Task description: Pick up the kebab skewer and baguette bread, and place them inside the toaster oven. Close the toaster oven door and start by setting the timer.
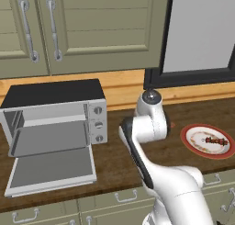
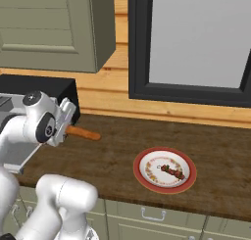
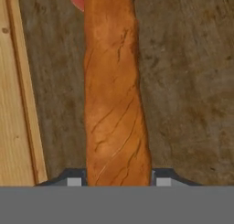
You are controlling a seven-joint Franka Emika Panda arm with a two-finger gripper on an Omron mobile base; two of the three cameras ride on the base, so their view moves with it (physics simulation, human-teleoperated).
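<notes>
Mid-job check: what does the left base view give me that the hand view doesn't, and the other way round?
Left base view alone: the toaster oven with its door dropped open and grey tray bare, and the kebab skewer lying on the red-rimmed plate.

Hand view alone: the tool shut on the baguette bread, which runs straight out from between the fingertips, above the counter.

Both: the dark wooden counter and the light wood backsplash.
</notes>
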